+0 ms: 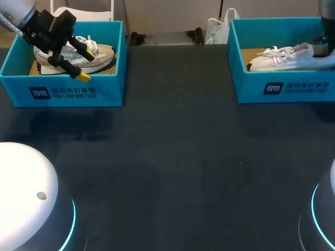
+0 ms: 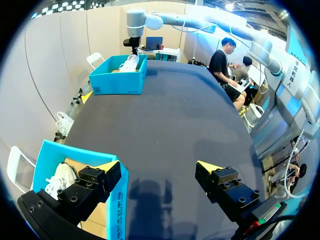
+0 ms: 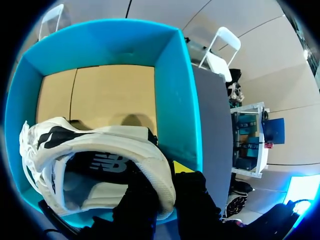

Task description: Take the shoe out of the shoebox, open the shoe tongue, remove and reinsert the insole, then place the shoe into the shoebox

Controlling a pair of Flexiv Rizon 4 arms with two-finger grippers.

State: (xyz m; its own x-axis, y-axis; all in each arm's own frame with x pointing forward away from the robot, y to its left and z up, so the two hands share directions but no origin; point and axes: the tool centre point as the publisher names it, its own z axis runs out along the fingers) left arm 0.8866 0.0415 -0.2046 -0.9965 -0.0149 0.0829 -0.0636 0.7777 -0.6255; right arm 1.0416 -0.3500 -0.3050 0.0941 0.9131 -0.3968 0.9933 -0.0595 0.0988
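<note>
Two teal shoeboxes stand at the table's far side. The left shoebox (image 1: 63, 91) holds a grey-white sneaker (image 1: 99, 55). My left gripper (image 1: 88, 65) hangs open over that box's front wall, holding nothing. In the left wrist view the left gripper (image 2: 157, 166) has one finger over the box (image 2: 117, 200) and the sneaker (image 2: 59, 181) beside it. The right shoebox (image 1: 282, 86) holds a white sneaker (image 1: 285, 58). My right gripper (image 1: 323, 50) is at its heel. In the right wrist view the right gripper (image 3: 167, 186) is shut on the heel collar of the sneaker (image 3: 95, 145), inside the box (image 3: 175, 100).
The dark table (image 1: 172, 167) stretches wide between and in front of the two boxes. Two white domed arm bases (image 1: 26, 193) sit at the near corners. The right box's cardboard floor (image 3: 100, 95) lies bare ahead of the sneaker.
</note>
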